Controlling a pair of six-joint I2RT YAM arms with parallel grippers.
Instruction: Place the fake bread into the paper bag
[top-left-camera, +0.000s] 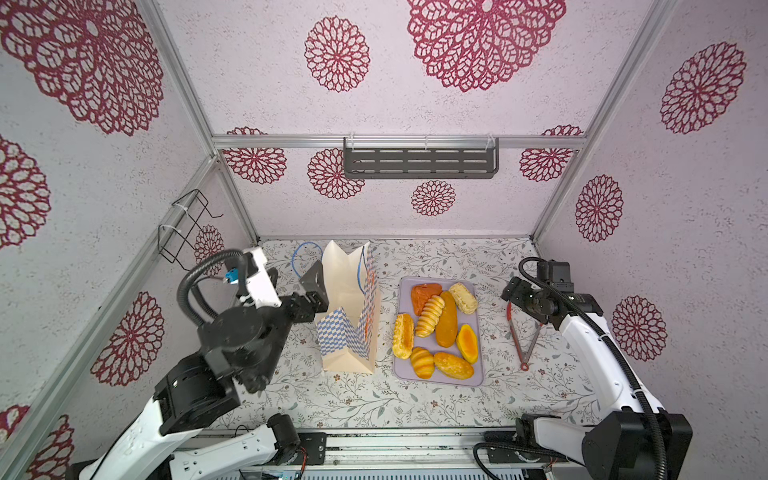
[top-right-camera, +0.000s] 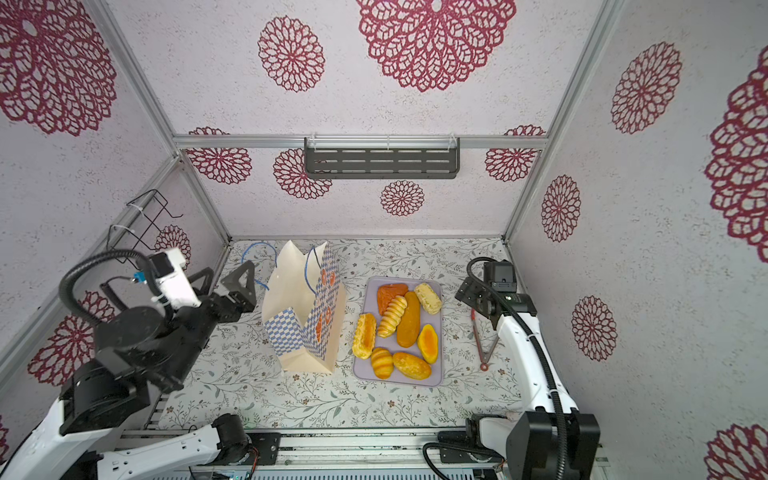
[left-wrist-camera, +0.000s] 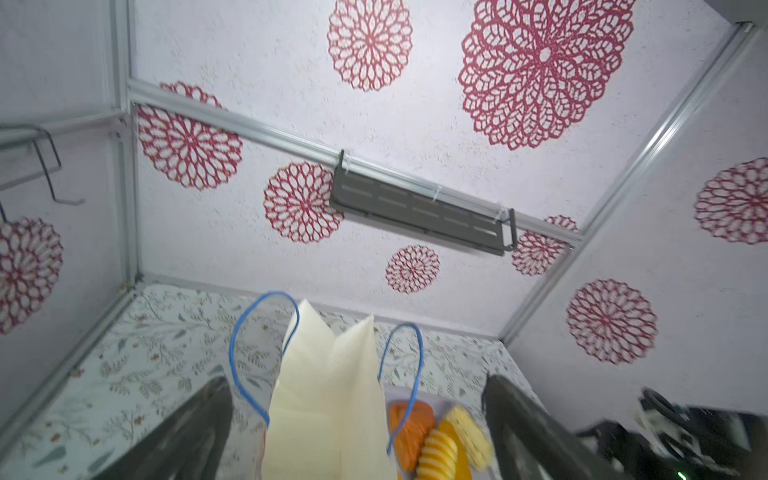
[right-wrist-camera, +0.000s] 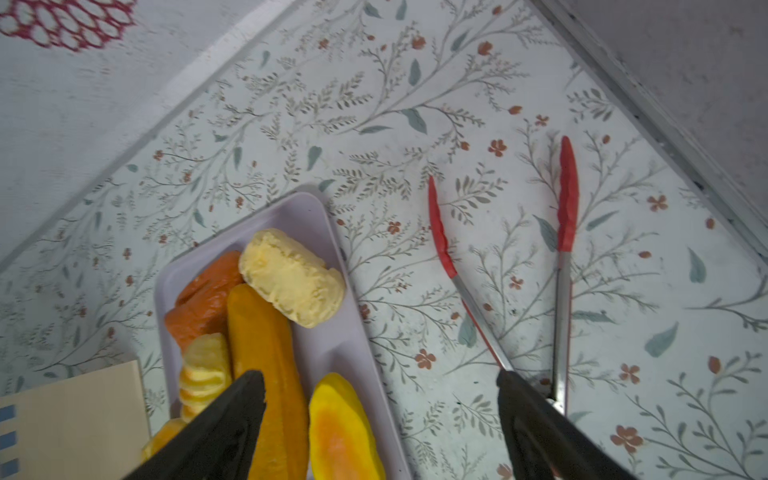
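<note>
The paper bag (top-left-camera: 349, 299) (top-right-camera: 299, 299) stands upright and open on the left of the table, its blue cord handles up. Several fake bread loaves (top-left-camera: 446, 320) (top-right-camera: 409, 320) lie on a lilac tray (top-left-camera: 478, 374) to its right. My left gripper (top-left-camera: 293, 278) (top-right-camera: 224, 282) is open just left of the bag's upper edge, holding nothing. In the left wrist view the bag (left-wrist-camera: 328, 395) rises ahead between the spread fingers of that gripper (left-wrist-camera: 357, 382). My right gripper (top-left-camera: 521, 299) (right-wrist-camera: 379, 374) is open above the tongs right of the tray, with the bread (right-wrist-camera: 257, 340) to its left.
Red-tipped metal tongs (top-left-camera: 517, 336) (right-wrist-camera: 561, 291) lie on the table right of the tray, under the right wrist. A dark slotted shelf (top-left-camera: 419, 162) hangs on the back wall. A wire rack (top-left-camera: 183, 228) hangs on the left wall.
</note>
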